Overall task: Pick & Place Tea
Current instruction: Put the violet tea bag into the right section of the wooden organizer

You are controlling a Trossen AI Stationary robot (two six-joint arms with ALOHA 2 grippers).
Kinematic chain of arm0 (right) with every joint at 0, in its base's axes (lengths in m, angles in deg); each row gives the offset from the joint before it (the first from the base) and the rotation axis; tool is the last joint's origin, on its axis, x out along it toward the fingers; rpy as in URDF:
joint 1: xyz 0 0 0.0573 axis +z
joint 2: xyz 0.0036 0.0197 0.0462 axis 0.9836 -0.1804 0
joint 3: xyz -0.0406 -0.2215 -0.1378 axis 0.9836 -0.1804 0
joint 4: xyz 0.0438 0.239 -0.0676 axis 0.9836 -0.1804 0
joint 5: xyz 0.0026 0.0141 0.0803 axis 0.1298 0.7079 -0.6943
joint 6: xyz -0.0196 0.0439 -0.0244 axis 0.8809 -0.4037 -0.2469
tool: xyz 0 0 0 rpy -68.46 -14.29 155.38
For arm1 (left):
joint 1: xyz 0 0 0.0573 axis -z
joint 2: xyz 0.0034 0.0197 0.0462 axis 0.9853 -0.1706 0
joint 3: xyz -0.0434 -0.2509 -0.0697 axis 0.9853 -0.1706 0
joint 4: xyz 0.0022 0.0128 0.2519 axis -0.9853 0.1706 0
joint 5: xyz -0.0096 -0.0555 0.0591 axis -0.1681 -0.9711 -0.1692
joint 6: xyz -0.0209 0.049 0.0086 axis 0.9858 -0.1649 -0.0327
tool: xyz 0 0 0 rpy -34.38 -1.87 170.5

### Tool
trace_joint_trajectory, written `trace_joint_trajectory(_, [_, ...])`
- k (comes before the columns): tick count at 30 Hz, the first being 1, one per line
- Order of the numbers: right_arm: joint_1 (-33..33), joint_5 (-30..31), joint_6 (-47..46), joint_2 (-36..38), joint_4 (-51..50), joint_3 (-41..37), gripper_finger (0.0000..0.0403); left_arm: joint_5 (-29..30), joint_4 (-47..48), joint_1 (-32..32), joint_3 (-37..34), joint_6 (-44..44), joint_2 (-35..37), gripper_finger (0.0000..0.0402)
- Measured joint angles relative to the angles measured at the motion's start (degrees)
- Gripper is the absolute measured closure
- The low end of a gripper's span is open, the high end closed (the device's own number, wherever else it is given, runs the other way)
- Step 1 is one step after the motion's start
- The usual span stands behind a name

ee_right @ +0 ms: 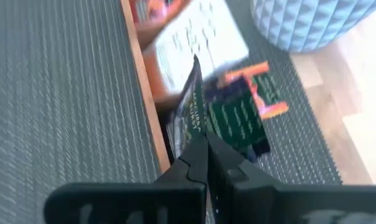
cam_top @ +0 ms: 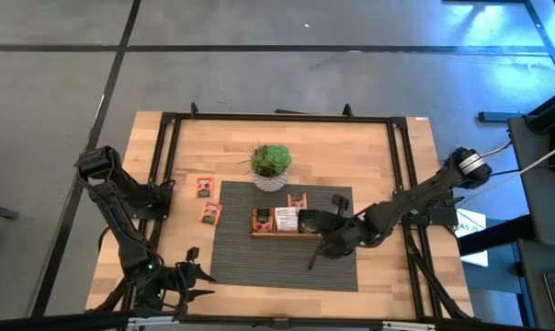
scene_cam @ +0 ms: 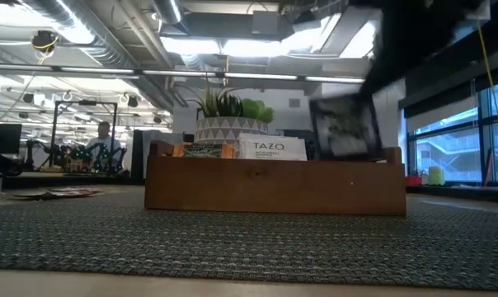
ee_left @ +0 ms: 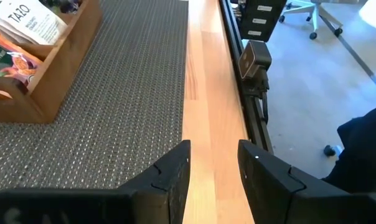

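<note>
Left arm parked at the table's near-left corner; left gripper hovers over bare wood beside the mat, fingers apart, nothing between them.

Two orange-red tea sachets lie flat on the light wooden tabletop, left of the mat. Grey woven placemat covers the table's centre. On its far edge, a potted succulent in a white patterned pot. Wooden tray sits mid-mat: orange sachets in the left compartment, a white Tazo sachet in the middle. Another sachet lies on the mat just behind the tray.

Right gripper over the tray's right compartment, jaws closed on the edge of a dark tea sachet, held upright just above the tray.

Room: grey floor, open office with ceiling lights, windows at right; a person far left.
</note>
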Motion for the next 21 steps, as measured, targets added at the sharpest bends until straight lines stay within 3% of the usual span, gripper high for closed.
trace_joint_trajectory(10, [-2.27,-3.03,5.69,0.68,15.88,-12.92,0.0398,0.03,-0.42,-0.01,0.0,0.12,0.0,0.0272])
trace_joint_trajectory(18, [-2.85,-3.51,7.67,0.7,17.99,-14.68,0.0395,3.87,0.2,-0.38,0.04,1.27,0.0,0.0272])
trace_joint_trajectory(21, [-2.85,-3.84,9.91,0.76,18.24,-14.56,0.0387,2.23,2.2,-2.4,0.04,4.55,0.0,0.0272])
